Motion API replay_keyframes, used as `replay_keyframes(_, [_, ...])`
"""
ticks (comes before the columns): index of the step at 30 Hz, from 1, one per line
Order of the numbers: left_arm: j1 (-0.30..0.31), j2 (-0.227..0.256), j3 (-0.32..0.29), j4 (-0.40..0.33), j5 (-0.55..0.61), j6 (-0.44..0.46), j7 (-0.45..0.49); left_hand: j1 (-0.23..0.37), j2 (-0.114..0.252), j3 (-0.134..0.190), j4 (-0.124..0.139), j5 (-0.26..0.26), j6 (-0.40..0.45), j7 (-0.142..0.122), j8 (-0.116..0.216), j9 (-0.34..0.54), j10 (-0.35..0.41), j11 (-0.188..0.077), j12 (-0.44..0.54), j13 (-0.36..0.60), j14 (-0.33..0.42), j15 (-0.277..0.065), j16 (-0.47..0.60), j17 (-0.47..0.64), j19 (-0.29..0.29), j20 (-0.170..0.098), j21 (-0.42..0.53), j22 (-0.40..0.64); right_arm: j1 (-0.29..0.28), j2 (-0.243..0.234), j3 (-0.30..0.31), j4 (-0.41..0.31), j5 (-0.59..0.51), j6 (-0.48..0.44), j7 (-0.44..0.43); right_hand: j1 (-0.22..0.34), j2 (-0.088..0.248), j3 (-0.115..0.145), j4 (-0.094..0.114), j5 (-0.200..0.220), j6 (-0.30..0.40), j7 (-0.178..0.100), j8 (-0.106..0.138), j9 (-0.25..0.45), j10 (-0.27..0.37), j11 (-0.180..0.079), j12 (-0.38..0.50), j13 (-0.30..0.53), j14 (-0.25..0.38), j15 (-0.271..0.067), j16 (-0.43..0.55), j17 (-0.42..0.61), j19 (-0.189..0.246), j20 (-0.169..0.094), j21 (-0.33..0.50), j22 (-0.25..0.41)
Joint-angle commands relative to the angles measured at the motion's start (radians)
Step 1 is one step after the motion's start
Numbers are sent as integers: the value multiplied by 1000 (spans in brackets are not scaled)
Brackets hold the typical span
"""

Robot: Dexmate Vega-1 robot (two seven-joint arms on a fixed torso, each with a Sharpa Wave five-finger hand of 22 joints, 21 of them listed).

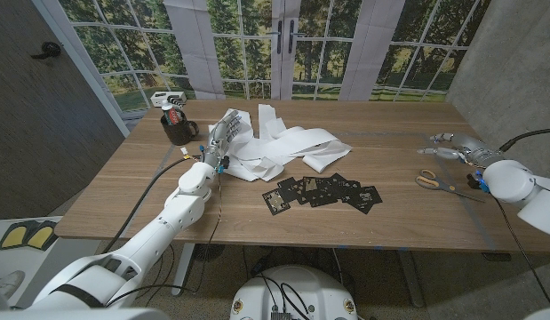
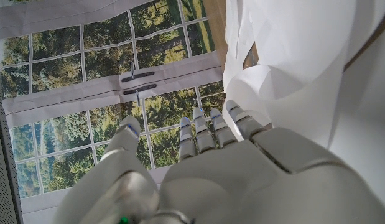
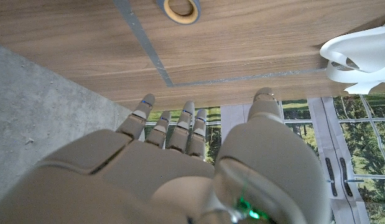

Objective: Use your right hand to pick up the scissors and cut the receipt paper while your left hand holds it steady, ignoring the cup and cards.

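1. Wooden desk [image 1: 257,209], window backdrop behind.
2. My left hand [image 1: 223,138] is raised beside the receipt paper [image 1: 288,147], upper centre, fingers spread.
3. My right hand [image 1: 457,149], right edge, wide, holds nothing.
4. Scissors [image 1: 439,184] lie just below it.

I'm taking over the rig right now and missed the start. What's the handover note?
Left hand: at the receipt paper pile's left edge; contact unclear.
Right hand: open, holding nothing, above the table just beyond the scissors.
Scissors lie flat near the right edge, untouched. Cup and cards left alone.
Done: nothing cut.
Left: grasp scissors, steady paper, cut.
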Motion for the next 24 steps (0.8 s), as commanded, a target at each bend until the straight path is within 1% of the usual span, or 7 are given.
replay_keyframes(1, [5, 3, 0, -11, 1, 7, 5, 9, 3, -2, -1, 6, 2, 2, -3, 3, 8, 4, -1, 1, 6, -53, 0, 2, -4, 3, -1, 3, -40, 38, 71, 37, -6, 54, 63, 9, -13, -5, 1, 7, 28, -16, 8, 3, 20, -25, 4, 1, 23, -92, 9, 1, 46, -32, 19, 3])
replay_keyframes(4, [6, 4, 0, -14, 2, 11, 8, 9, 3, -2, -1, 6, 1, 2, -3, 3, 8, 5, -1, 1, 7, -53, 0, 2, -4, 3, -1, 3, -44, 41, 77, 35, -14, 42, 70, 7, -22, -11, 3, 10, 39, -22, 10, 3, 36, -51, 6, -1, 29, -96, 11, 1, 50, -31, 17, 3])
replay_keyframes(10, [5, 4, 0, -13, 2, 12, 7, 9, 4, -2, 0, 6, 2, 2, -3, 3, 10, 4, -1, 1, 6, -53, 0, 2, -4, 3, -1, 3, -50, 40, 89, 34, -29, 33, 95, 11, -25, -11, 3, 13, 43, -23, 10, 3, 47, -45, 8, -2, 37, -98, 13, 1, 50, -25, 15, 3])
replay_keyframes(18, [2, 7, 1, -13, 3, 18, 5, 11, 5, -2, -1, 6, 1, 1, -4, 3, 7, 3, -2, 1, 6, -51, 0, 1, -4, 3, -1, 3, -55, 40, 93, 30, -56, 15, 109, 16, -31, -13, 3, 15, 50, -11, 10, 3, 60, -37, 7, -4, 46, -104, 15, 0, 43, -6, 9, 3])
replay_keyframes(20, [0, 7, 2, -11, 4, 20, 6, 11, 6, -2, -1, 6, 0, 1, -4, 3, 7, 5, -3, 1, 7, -52, 0, 1, -4, 3, -1, 3, -54, 42, 92, 29, -63, 10, 108, 17, -33, -15, 4, 17, 53, -15, 9, 3, 76, -58, 11, -5, 50, -116, 16, -1, 43, -2, 8, 3])
replay_keyframes(21, [-1, 6, 2, -8, 4, 20, 5, 12, 6, -2, -1, 6, 0, 1, -4, 3, 7, 4, -2, 1, 7, -52, 0, 1, -4, 3, -1, 3, -55, 39, 92, 28, -66, 6, 112, 17, -33, -15, 4, 17, 53, -15, 8, 3, 79, -62, 11, -6, 52, -118, 16, -1, 43, -2, 7, 3])
replay_keyframes(24, [-3, 5, 3, -5, 5, 19, 4, 12, 6, -2, -1, 7, 0, 1, -4, 3, 8, 5, -2, 1, 7, -52, 0, 1, -4, 3, -1, 3, -55, 38, 92, 26, -72, -1, 119, 17, -34, -16, 6, 18, 45, -12, 4, 3, 77, -55, 8, -6, 48, -115, 14, -1, 39, 5, 5, 3])
